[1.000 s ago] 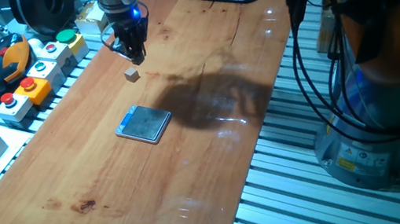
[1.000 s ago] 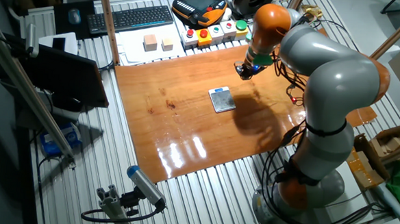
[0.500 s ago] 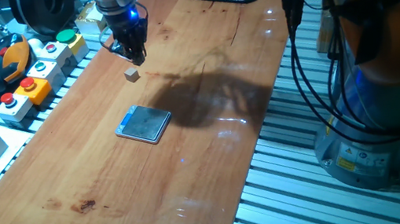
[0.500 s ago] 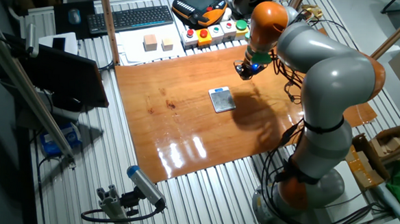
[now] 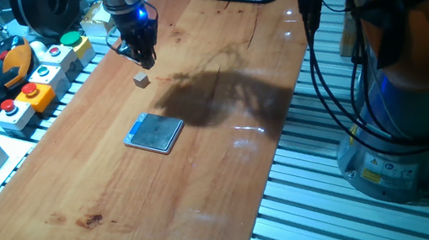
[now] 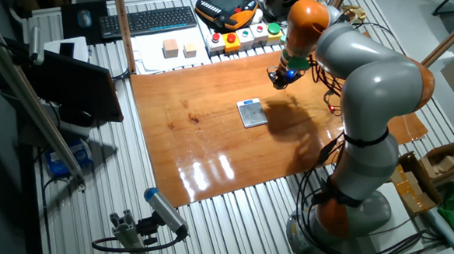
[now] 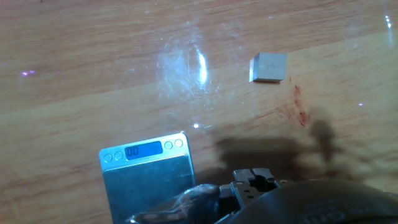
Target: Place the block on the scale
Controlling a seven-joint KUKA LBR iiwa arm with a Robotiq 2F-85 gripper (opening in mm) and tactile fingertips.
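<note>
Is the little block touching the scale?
Apart. The hand view shows bare wood between the block and the scale; one fixed view shows the same gap.

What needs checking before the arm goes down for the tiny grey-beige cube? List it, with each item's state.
1. Tiny grey-beige cube alone on the wooden table, nothing touching it: ok.
2. Two-finger gripper above the cube, not touching it: ok.
3. Gripper centred over the cube: not ok; it sits off to one side.
4. Jaws open wide enough: cannot tell.
5. Flat square scale with blue-grey metal top bare, nothing on the plate: ok.
6. Scale display lit: ok; exact digits too small to read surely.
</note>
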